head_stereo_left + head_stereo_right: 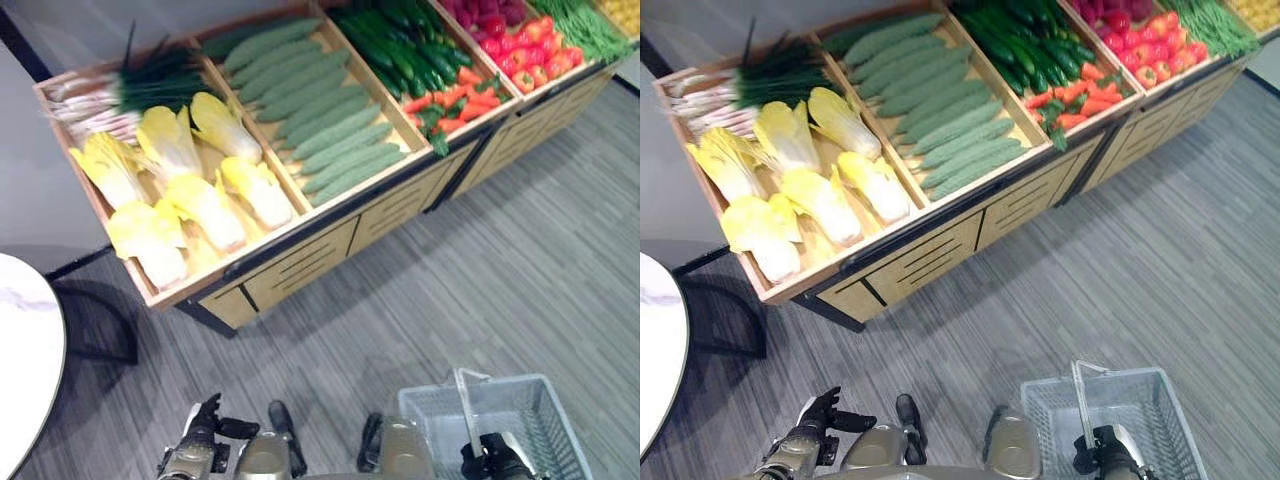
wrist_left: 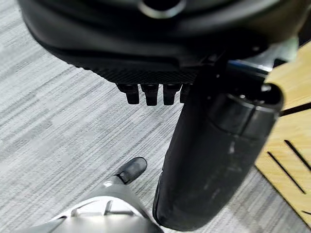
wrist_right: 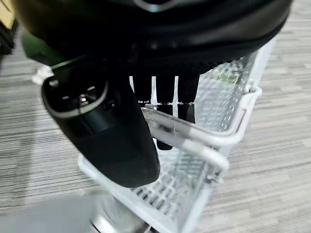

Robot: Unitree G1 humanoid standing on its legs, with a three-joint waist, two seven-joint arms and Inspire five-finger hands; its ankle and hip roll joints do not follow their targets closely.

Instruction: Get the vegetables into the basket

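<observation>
Right now your right hand (image 3: 146, 111) is curled round the handle (image 3: 194, 136) of the basket (image 1: 530, 410); your left hand (image 1: 200, 430), fingers loose, holds nothing, well short of the cabbages (image 1: 200, 200).

shop | slanted wooden produce bins (image 1: 300, 250) | shopping basket (image 1: 540, 400)

Wooden stand (image 1: 300, 262) on grey floor (image 1: 480, 300), holding vegetables (image 1: 320, 110).

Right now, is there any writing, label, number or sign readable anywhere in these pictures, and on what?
None can be read.
Wooden stand: dark slots on its front panels, no lettering.
Basket, held by the right hand: no label visible.
Vegetables: no price tags or signs visible.
</observation>
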